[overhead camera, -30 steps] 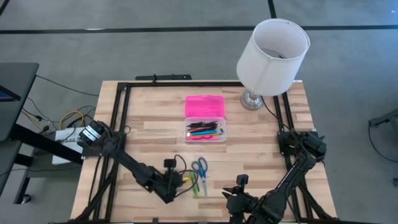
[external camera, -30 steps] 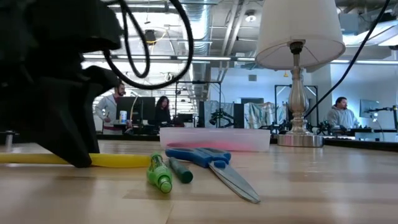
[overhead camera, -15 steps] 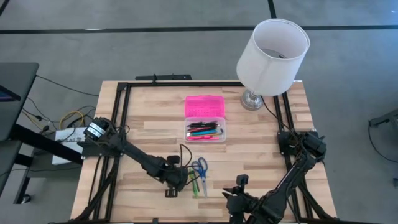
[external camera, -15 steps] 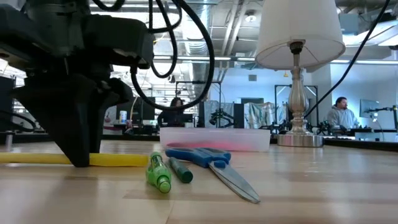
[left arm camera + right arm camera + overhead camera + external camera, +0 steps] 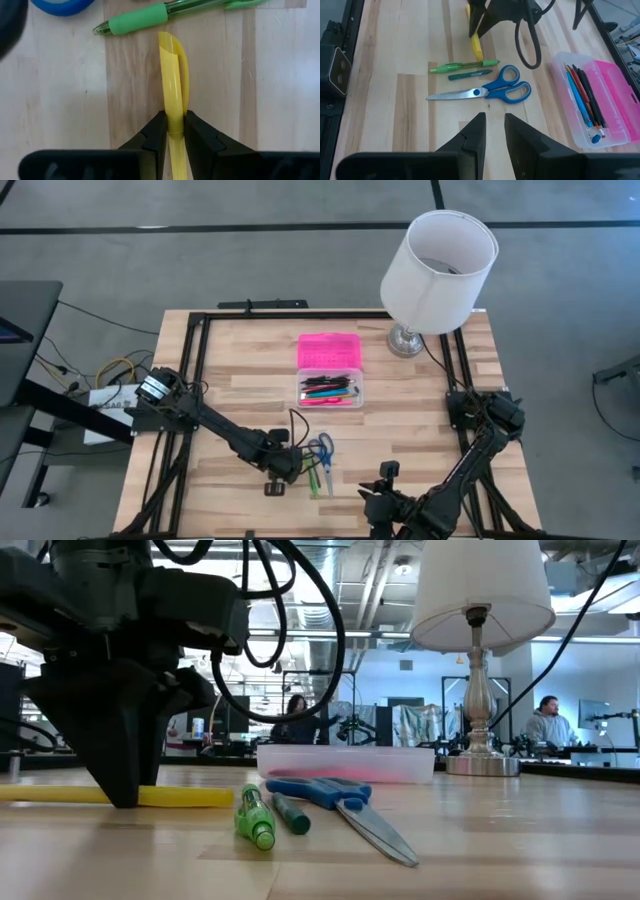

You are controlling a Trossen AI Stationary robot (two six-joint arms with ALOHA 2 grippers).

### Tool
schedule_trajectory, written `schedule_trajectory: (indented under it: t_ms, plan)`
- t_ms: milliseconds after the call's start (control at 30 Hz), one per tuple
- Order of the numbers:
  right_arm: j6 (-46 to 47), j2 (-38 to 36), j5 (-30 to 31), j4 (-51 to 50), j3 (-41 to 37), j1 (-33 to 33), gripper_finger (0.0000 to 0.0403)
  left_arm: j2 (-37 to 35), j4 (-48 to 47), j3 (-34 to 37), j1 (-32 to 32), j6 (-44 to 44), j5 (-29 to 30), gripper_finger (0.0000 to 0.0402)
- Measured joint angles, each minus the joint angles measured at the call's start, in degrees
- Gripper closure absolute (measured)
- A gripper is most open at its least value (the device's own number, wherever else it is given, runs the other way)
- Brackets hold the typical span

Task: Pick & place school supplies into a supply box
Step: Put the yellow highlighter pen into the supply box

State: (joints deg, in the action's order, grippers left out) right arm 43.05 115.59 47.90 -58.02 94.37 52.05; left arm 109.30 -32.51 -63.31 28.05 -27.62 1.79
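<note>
A yellow pen point(image 5: 173, 65) lies flat on the table; my left gripper point(image 5: 175, 131) is shut on it, also seen in the low view point(image 5: 125, 795). Beside it lie a green pen point(image 5: 465, 65), a dark green marker point(image 5: 470, 75) and blue-handled scissors point(image 5: 490, 91). The supply box point(image 5: 330, 390) stands mid-table, with several pens in its clear base and its pink lid point(image 5: 329, 350) open flat behind. My right gripper point(image 5: 495, 125) waits at the near edge, its fingers a narrow gap apart, holding nothing. My left gripper pinches the yellow pen's shaft point(image 5: 175, 120) between its two fingers, some way back from the pen's end point(image 5: 170, 42). The fingers come from above, pointing down, and lie across the pen. The pen lies level on the table point(image 5: 190, 797).
A white-shaded lamp point(image 5: 438, 270) stands at the table's far right corner, right of the box. A black frame point(image 5: 195, 360) runs along the table's edges. People sit in the room beyond the table point(image 5: 545, 725).
My left gripper has turned from a slant to point straight down over the yellow pen. The pen has stayed flat on the table.
</note>
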Motion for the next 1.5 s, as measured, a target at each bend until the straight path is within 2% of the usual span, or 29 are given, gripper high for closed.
schedule_trajectory:
  t_ms: [233, 567, 1500]
  plan:
    - [0.0, 0.0, 0.0, 0.0, 0.0, 0.0, 0.0337, 0.0, 0.4, -0.3, 0.0, 4.2, 0.8, 0.0349]
    - [0.0, 0.0, 0.0, 0.0, 0.0, 0.0, 0.0337, 0.4, -2.0, -2.6, 0.0, 4.9, 1.5, 0.0349]
    - [0.0, 0.0, 0.0, 0.0, 0.0, 0.0, 0.0337, 0.4, -2.7, -2.8, 0.0, 5.0, 1.9, 0.0349]
